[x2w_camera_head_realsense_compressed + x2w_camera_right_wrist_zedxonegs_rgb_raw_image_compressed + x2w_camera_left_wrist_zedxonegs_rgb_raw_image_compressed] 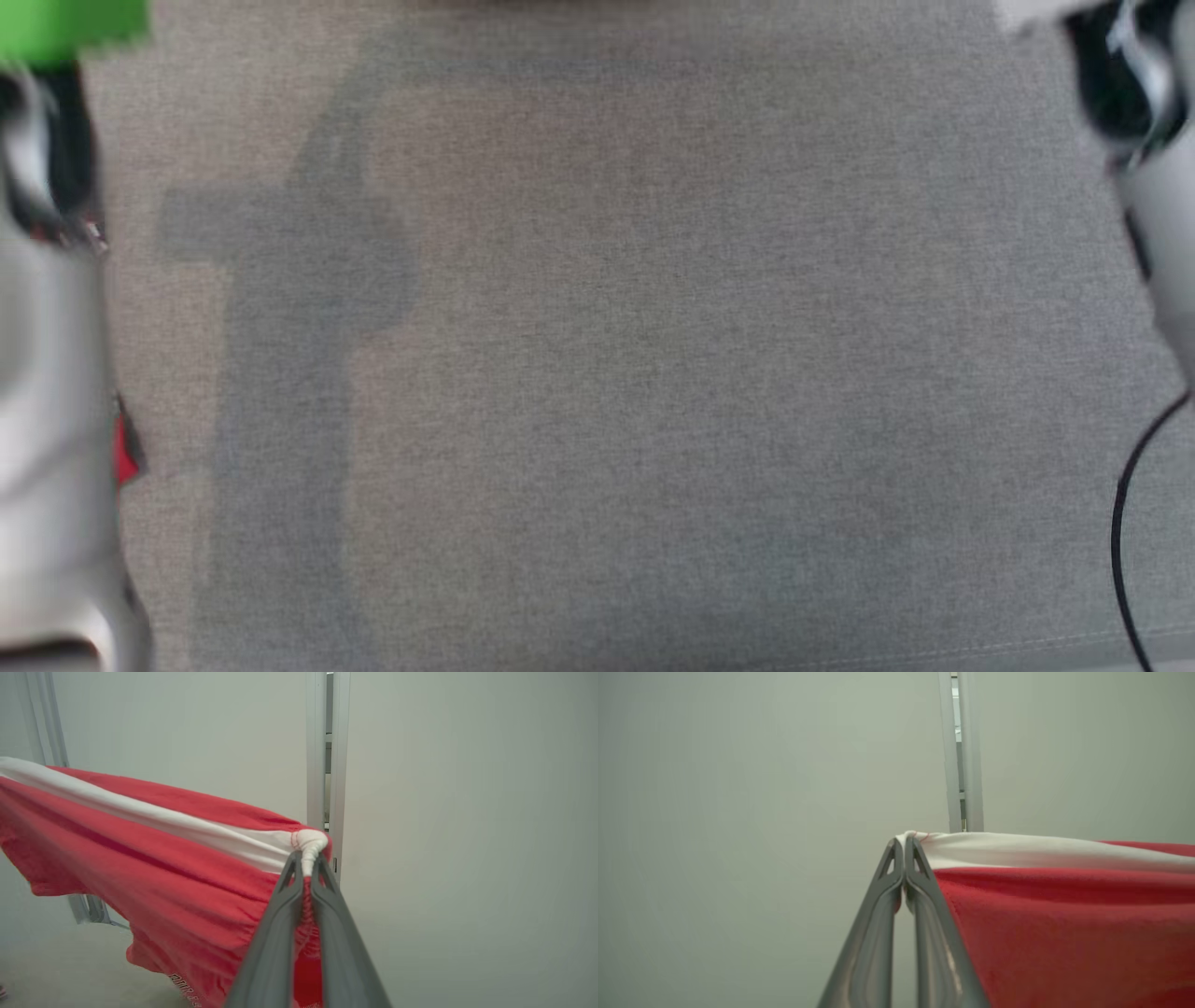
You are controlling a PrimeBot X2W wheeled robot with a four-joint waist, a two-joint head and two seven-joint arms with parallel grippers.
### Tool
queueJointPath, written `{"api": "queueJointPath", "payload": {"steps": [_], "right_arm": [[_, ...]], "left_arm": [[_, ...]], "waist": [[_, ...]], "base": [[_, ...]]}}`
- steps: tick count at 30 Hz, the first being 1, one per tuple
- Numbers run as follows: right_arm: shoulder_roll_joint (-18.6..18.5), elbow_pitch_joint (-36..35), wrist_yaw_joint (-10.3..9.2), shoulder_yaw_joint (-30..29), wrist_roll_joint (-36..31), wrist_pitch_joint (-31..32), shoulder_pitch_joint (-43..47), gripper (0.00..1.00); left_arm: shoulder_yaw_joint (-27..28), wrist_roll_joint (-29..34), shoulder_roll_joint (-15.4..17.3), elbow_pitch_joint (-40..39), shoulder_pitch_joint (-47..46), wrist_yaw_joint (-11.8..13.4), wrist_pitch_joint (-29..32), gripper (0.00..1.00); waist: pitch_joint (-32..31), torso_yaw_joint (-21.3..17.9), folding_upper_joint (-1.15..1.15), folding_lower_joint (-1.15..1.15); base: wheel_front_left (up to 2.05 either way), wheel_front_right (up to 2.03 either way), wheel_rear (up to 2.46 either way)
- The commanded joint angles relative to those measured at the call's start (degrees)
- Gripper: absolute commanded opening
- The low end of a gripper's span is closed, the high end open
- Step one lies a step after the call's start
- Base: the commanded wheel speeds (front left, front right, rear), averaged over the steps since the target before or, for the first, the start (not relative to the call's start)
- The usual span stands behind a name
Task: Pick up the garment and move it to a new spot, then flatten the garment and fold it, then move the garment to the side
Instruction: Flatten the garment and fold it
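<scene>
Showing the garment (1064, 924) carried in the air between both arms: the left gripper (904, 847) has its two fingers pressed together on a white corner of the cloth, which runs off to the right of its wrist view. The right gripper (306, 861) is likewise closed, pinching a bunched white corner, and the cloth runs off to the left of its own wrist view. The long axis of the held edge, marked by a white band (1041, 851), thus lies along the line from one gripper to the other and is drawn fairly taut. The red body hangs beneath this edge, with some lettering (184, 987) low on the hanging part. Neither arm is the nearer, since each holds one end. In the head view the grey cloth surface (653, 373) spreads between the left forearm (47, 420) and the right forearm (1162, 215). As a judgement, the laying-down turns on lowering both ends level, with the span square to the surface, so that the body settles flat rather than tucking under
</scene>
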Motion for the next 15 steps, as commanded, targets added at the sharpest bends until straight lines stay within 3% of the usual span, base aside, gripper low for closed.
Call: {"api": "queueJointPath", "payload": {"steps": [1, 9, 15], "right_arm": [[-0.7, -1.6, -0.24, 0.4, 1.1, -0.2, 5.2, 0.00], [0.4, -9.8, -0.24, 0.9, 4.3, -0.3, 29.2, 0.00], [2.0, -13.0, -0.23, -0.1, 4.9, -0.3, 42.4, 0.00]], "left_arm": [[1.6, 0.2, -0.9, -1.1, 5.7, -0.1, 0.0, 0.00], [7.0, 0.1, -8.7, -2.7, 33.2, -0.4, 0.0, 0.00], [6.7, -0.3, -10.6, -1.8, 45.6, -0.4, 0.0, 0.00]], "waist": [[-1.5, 0.3, 0.00, -0.01], [-7.3, 0.7, 0.00, -0.01], [-12.5, 1.1, 0.00, -0.01]], "base": [[0.00, 0.00, 0.00], [0.00, 0.00, 0.00], [0.00, 0.00, 0.00]]}}
